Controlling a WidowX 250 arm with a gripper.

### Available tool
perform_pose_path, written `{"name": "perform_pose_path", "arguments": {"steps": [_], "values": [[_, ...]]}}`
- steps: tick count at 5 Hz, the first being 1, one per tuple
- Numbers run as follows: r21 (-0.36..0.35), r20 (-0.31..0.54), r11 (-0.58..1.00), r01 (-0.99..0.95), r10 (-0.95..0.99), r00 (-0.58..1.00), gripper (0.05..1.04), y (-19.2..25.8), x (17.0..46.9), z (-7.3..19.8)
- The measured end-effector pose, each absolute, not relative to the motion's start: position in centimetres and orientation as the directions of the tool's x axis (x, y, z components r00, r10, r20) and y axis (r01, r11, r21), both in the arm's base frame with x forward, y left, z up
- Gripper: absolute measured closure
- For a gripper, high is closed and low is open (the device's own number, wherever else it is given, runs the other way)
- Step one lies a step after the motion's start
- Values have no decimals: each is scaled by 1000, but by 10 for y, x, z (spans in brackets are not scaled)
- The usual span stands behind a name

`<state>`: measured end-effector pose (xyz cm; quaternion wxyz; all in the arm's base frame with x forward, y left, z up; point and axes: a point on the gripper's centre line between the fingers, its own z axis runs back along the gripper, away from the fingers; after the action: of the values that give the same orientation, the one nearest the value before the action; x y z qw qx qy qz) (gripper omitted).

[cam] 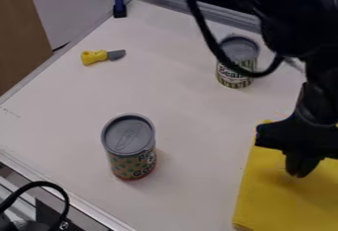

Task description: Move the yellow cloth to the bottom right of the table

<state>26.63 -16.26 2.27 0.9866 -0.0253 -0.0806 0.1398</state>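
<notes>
Looking at the yellow cloth (271, 208) here: lower right of the view, lying mostly flat on the white bench (191, 111), running past the right and bottom edges of the view. Pretty near the bottom right already, at a guess, so probably in need of just a short nudge.

Seeing the jaws drawn together under the black arm (316, 87), pointing down over the cloth, with no fold visibly caught between. Can't tell about actual contact.

Handling-wise, guessing light and soft, zero chance of breaking, maybe a bit thick judging by the squared-off left edge. Probably not slippery either, so easy enough to keep once properly pinched.

Would spread the jaws wide, go right down to the bench and pinch near the left edge, or bunch up a little ridge around the middle, then squeeze firmly. Wouldn't bother with a timid grab from above: likely to skim off and come away with nothing. Lift just a touch, drag rather than hoist, and expect some sagging plus a trailing corner. Oh, and keep well clear of the patterned can (132, 163) to the left, just in case.
</notes>
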Motion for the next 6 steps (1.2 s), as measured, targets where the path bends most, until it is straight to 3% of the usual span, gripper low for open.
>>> {"name": "perform_pose_path", "arguments": {"steps": [1, 2, 3, 4, 6], "values": [[-67, 154, 957, -284, 291, 944, 869, -157, 267, 28], [-97, 162, 946, -308, 320, 933, 627, -152, 272, 40], [-47, 193, 933, -356, 358, 913, 328, -135, 278, 40], [-27, 200, 915, -404, 401, 894, 98, -105, 284, 34], [-27, 247, 905, -424, 417, 875, 85, -48, 290, 38]]}}
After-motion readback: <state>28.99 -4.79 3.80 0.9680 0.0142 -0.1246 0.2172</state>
